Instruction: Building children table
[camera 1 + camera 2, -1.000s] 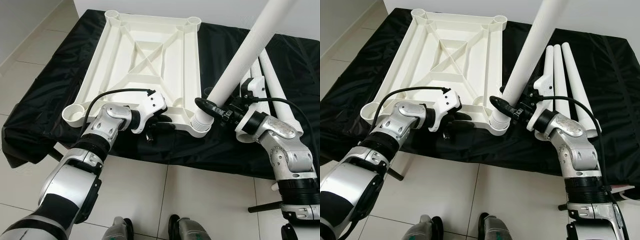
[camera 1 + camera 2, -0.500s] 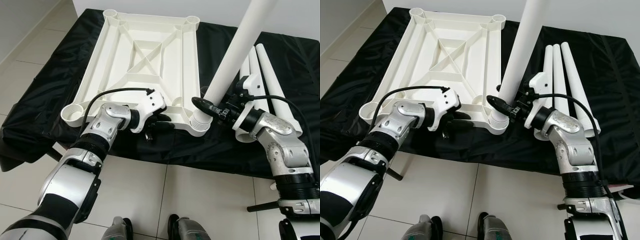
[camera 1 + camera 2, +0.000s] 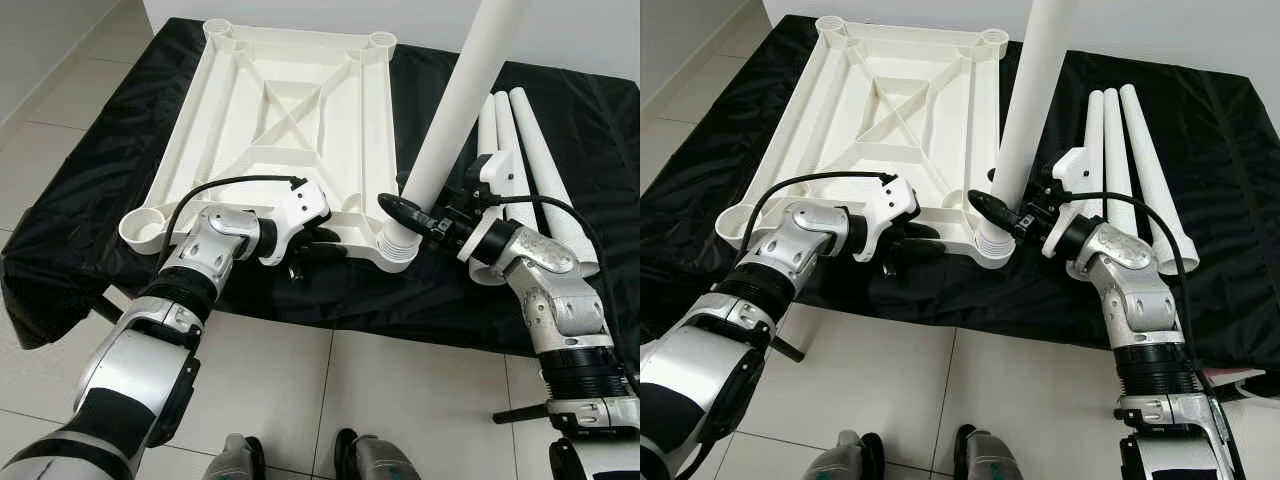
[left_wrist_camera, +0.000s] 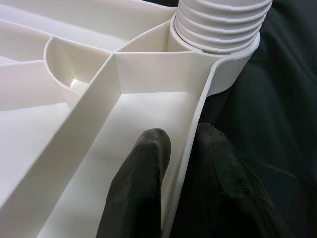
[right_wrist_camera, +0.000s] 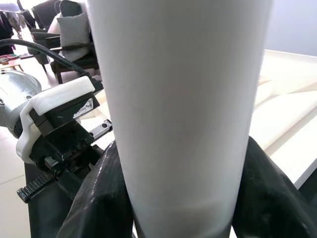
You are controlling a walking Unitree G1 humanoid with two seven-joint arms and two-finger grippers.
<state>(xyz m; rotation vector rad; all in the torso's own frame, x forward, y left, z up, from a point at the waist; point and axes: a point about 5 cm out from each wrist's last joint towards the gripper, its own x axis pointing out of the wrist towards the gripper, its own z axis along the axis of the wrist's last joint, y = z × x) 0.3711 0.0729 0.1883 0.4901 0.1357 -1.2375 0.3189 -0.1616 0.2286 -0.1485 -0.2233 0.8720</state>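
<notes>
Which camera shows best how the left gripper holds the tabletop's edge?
The left wrist view: the left gripper pinches the tabletop rim, one finger inside, one outside. The eye views show the grip from above, partly hidden.

The near right corner is crowded: the leg (image 3: 455, 110) stands tilted in its socket (image 3: 392, 250), the right hand (image 3: 425, 217) closed round its base, the left hand (image 3: 318, 242) pinching the frame (image 3: 290, 110) rim just beside it. Three legs (image 3: 1120, 170) lie along the right of the cloth (image 3: 90, 170). Bare cloth lies left of the frame, and tiled floor (image 3: 330, 390) in front.
</notes>
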